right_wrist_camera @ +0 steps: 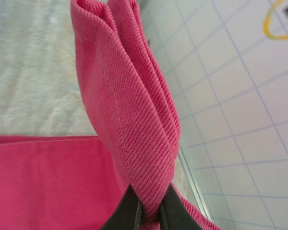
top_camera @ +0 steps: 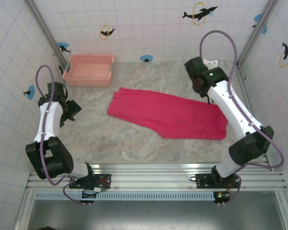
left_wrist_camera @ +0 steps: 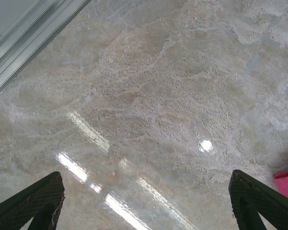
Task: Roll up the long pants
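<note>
**Thin pinch, one-sided lift: the roll may go crooked**

I see the long pants (top_camera: pixel 168 115) lying flat across the middle of the table (top_camera: pixel 96 139), slanting from near the basket (top_camera: pixel 89 69) towards my right arm. The right gripper (right_wrist_camera: pixel 150 213) is closed tight on a bunched fold at their right-hand end, and that fold stands up above the rest of the cloth. The bite looks narrow, with several layers stacked between the fingers. My worry is that an inner layer slides out once I pull, and the fold drops.

The left gripper (left_wrist_camera: pixel 146 176) hangs spread wide over bare tabletop, with only a corner of cloth at its side. With nothing pinning the other end, I judge that the whole garment may drag over the glossy surface instead of curling. With one point leading, the roll may also wind askew.
</note>
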Action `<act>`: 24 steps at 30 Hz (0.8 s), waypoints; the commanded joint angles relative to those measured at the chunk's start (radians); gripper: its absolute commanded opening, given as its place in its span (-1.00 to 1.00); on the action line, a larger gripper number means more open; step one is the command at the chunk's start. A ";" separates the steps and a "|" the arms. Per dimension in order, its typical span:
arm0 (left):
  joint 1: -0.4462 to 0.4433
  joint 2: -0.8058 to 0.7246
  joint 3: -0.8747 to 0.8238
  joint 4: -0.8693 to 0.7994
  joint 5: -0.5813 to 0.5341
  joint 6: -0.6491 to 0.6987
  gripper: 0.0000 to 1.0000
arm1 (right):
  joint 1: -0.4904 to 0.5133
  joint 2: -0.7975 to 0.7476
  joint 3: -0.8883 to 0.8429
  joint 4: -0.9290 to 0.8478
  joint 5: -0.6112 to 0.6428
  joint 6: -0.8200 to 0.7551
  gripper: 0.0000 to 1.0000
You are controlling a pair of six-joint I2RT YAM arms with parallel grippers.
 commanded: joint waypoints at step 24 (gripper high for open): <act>-0.006 0.039 0.026 0.049 0.042 0.031 0.81 | 0.404 0.453 0.513 -0.057 0.080 0.004 -1.00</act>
